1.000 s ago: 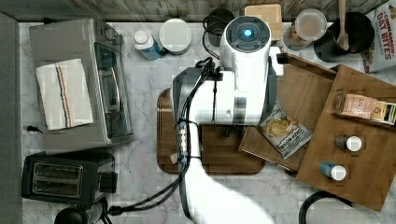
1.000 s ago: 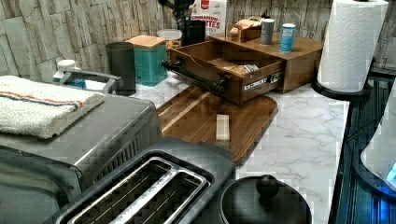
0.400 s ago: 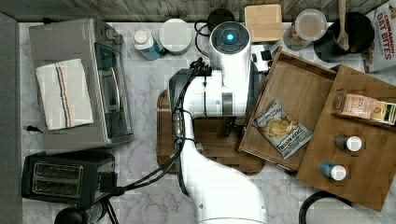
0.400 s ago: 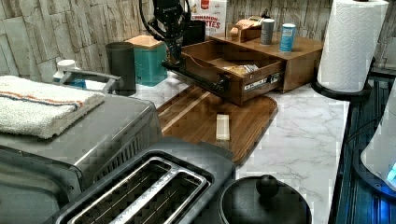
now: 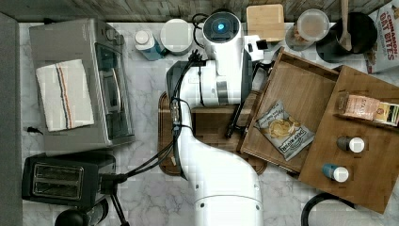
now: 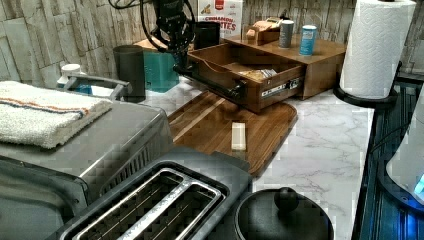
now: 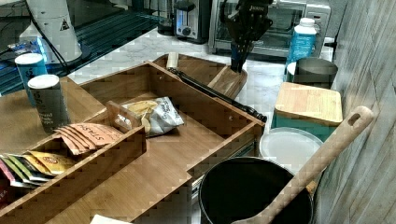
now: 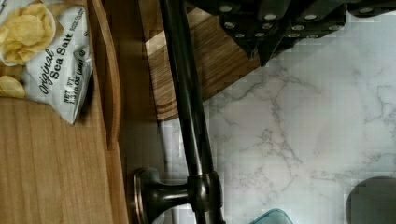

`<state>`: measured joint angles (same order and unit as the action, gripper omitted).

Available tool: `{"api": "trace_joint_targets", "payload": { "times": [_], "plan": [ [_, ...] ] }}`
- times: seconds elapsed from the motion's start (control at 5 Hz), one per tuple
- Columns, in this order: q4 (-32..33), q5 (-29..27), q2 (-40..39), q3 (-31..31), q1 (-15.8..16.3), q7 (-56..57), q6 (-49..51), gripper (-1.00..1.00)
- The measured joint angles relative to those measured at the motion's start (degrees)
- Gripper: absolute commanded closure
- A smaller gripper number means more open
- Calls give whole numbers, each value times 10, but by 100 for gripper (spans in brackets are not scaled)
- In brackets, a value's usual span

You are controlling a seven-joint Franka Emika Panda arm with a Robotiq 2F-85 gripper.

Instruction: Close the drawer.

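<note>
Since a second ago, arm point(image 5: 221, 56) has shifted toward the counter's back edge
Top view: drawer point(image 5: 301, 89) open, chip bag point(image 5: 284, 129) inside. Left view: gripper point(image 6: 180, 50) above handle bar point(image 6: 207, 82), finger state unclear. Wrist view: bar beside fingers point(image 8: 271, 35)

**Readable print in the scene**

The chip bag point(image 8: 44, 56) lying in the drawer point(image 8: 51, 168) reads "Original Sea Salt", with a "NET WT" line below it. The cereal box point(image 5: 383, 35) at the back reads "OAT BITES"; the left view shows "CINNAMON" on it.
</note>
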<state>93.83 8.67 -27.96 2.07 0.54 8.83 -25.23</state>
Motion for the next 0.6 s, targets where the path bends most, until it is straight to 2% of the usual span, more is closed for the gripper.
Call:
{"api": "trace_joint_targets", "payload": {
  "times": [0.6],
  "plan": [
    [3, 0, -19, -1, -1, 6, -59, 100]
  ]
}}
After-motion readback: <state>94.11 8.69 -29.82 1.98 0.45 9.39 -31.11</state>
